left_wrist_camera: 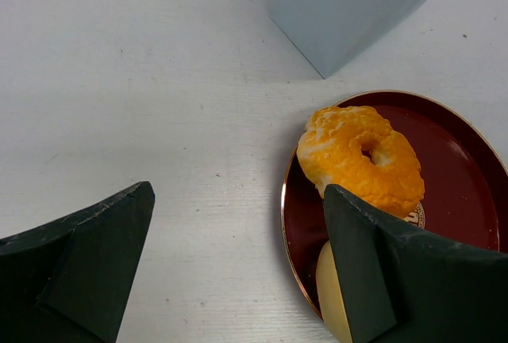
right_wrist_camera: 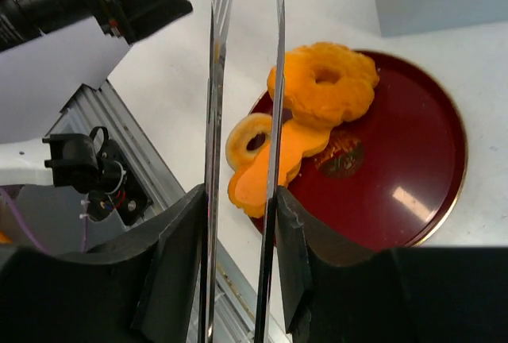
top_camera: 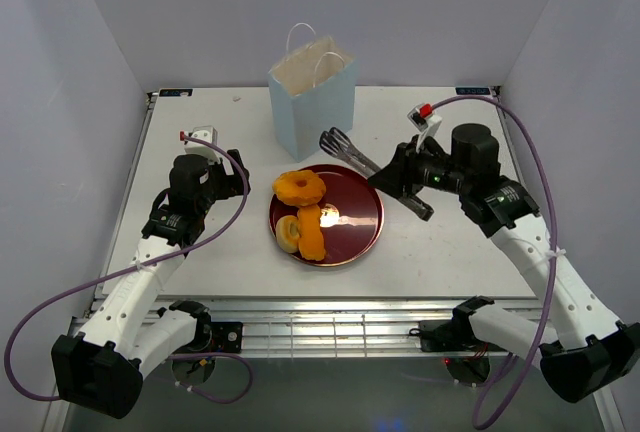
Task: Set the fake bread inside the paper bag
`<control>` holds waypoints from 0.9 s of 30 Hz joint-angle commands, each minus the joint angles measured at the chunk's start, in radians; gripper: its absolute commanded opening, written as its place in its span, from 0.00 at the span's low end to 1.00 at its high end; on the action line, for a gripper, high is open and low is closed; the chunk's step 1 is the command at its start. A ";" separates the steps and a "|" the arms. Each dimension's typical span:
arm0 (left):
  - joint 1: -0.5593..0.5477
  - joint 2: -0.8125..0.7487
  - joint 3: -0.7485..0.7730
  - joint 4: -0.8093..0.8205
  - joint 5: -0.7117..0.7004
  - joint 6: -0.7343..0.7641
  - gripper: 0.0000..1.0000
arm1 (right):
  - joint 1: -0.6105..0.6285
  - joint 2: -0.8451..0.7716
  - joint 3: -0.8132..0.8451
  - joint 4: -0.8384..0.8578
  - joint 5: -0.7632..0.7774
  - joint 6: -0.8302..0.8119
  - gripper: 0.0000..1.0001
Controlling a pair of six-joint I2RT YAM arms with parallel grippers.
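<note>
Fake bread [top_camera: 305, 214], golden-orange toy pastries, lies on the left half of the round dark red plate [top_camera: 358, 214] at mid-table. Probably light, slightly soft and smooth, so best pinched across the ring's rim. Left gripper [left_wrist_camera: 236, 200] hovers high just left of the plate, jaws wide apart. Right gripper [right_wrist_camera: 238, 232], at the plate's far right, is clamped on thin metal tongs [right_wrist_camera: 216, 121], whose tips sit between plate and bag. Pale blue paper bag [top_camera: 313, 102] stands upright at the far side, mouth open.

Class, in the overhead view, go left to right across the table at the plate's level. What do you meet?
Left gripper → fake bread → red plate, its bare part → right gripper, holding metal tongs.
</note>
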 commanded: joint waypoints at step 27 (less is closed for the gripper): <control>-0.003 0.006 0.016 0.002 0.011 0.006 0.98 | 0.016 -0.308 -0.658 0.150 -0.144 0.278 0.48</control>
